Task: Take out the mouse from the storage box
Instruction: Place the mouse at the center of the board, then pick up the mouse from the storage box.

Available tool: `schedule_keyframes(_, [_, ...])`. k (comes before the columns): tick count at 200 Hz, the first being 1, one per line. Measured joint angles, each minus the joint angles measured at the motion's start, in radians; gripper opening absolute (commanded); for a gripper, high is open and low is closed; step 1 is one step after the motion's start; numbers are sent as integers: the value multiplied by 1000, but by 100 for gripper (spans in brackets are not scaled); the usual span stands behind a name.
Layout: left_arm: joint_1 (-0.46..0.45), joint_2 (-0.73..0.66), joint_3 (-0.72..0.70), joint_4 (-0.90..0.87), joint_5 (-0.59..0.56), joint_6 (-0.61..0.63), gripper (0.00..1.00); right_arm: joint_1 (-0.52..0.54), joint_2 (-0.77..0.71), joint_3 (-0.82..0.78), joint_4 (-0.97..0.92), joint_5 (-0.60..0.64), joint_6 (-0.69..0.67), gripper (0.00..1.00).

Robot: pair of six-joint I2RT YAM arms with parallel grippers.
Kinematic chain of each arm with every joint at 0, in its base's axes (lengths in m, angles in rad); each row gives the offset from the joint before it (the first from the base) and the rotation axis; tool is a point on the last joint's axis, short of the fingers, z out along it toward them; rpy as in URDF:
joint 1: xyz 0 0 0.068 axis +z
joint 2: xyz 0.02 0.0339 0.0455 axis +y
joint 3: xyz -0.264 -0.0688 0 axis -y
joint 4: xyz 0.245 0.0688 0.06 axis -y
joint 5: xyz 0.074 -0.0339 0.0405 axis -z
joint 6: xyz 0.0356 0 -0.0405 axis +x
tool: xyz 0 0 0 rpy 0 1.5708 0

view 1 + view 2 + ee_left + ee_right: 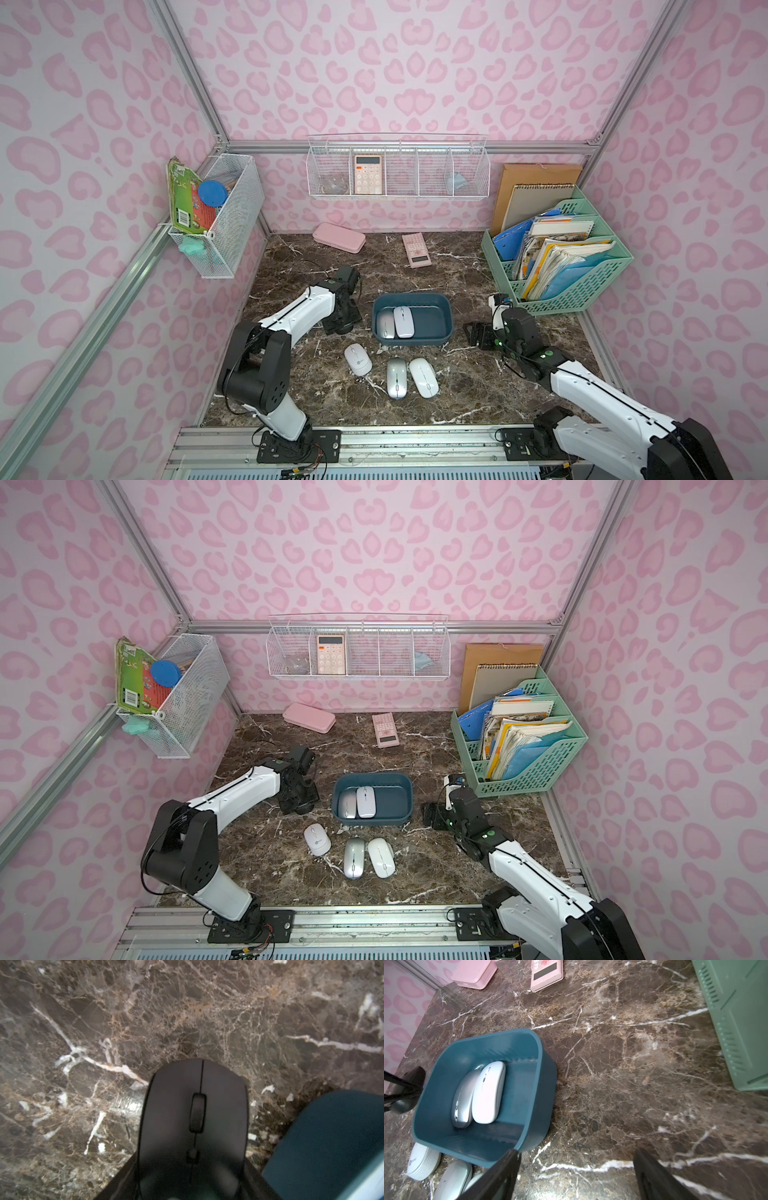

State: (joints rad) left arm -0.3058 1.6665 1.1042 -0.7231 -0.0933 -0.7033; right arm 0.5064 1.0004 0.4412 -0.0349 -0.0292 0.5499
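Observation:
The dark teal storage box [411, 297] stands mid-table and holds a silver mouse [385, 325] and a white mouse [403, 321] side by side, also clear in the right wrist view as the silver mouse [464, 1099] and the white mouse [489, 1093]. Just left of the box, low over the marble, my left gripper [343, 326] is shut on a black mouse [195, 1118]. The box's outer wall [332, 1147] shows beside it. My right gripper [576, 1167] is open just right of the box, nothing between its fingers.
Three mice lie in front of the box: a white one with a logo [358, 359], a silver one [396, 378], a white one [424, 377]. A pink case [338, 243] and a pink calculator [417, 249] lie at the back. A mint-green file rack [557, 257] stands at the right.

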Motion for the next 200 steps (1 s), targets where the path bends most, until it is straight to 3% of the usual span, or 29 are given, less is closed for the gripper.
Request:
schedule_keyframes(60, [12, 82, 15, 64, 29, 4, 65, 116, 61, 28, -17, 49, 32, 89])
schedule_keyframes(96, [19, 98, 15, 84, 51, 23, 84, 177, 136, 88, -25, 92, 48, 89])
schedule_keyframes(117, [19, 80, -1, 102, 54, 23, 91, 226, 183, 139, -38, 110, 47, 89])
schedule_keyframes(156, [19, -87, -125, 143, 53, 19, 93, 283, 282, 269, -90, 148, 36, 89])
schedule_keyframes(200, [19, -422, -352, 222, 5, 3, 94, 342, 433, 423, -130, 171, 2, 89])
